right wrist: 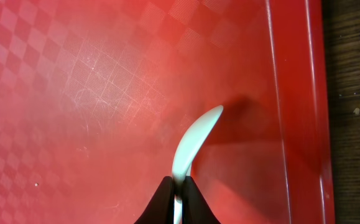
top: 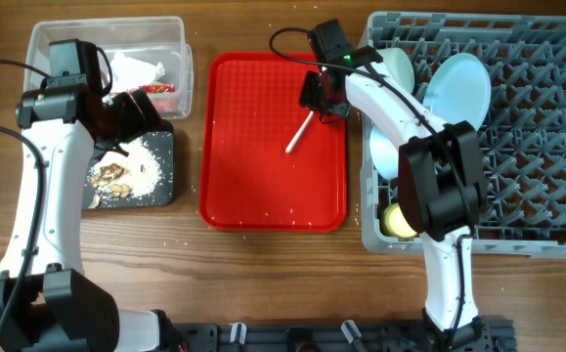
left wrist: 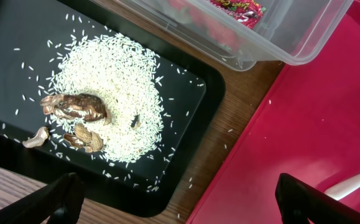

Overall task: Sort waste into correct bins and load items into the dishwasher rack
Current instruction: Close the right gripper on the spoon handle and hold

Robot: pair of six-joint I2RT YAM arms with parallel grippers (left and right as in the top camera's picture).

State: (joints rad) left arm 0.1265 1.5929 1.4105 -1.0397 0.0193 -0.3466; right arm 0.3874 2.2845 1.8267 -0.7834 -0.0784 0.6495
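so your right end effector [right wrist: 178, 186] is pinched shut on the thin white plastic utensil [top: 299, 134], gripping it partway along. i honestly can't tell if it's the spoon or the fork. it sits over the far right part of the flat red serving tray [top: 243, 176]. its long axis runs diagonal in the overhead: one end is up by the wrist on the rack side, and the other end points toward the near left, away from the big grey lattice-walled plastic dishwasher rack [top: 546, 147]. the wrist view shows a shadow just off one tip, so i'd guess that end is barely off the tray, not sure though. the rack is just right of the tray and the right arm reaches out across it, so that's clearly your arm for this. i'd swing the utensil right with the near-left end trailing and watch it doesn't snag the rack wall. your left end effector [left wrist: 180, 180] has its fingers spread wide and empty, over by the shallow black rectangular tray [left wrist: 18, 37], well apart.
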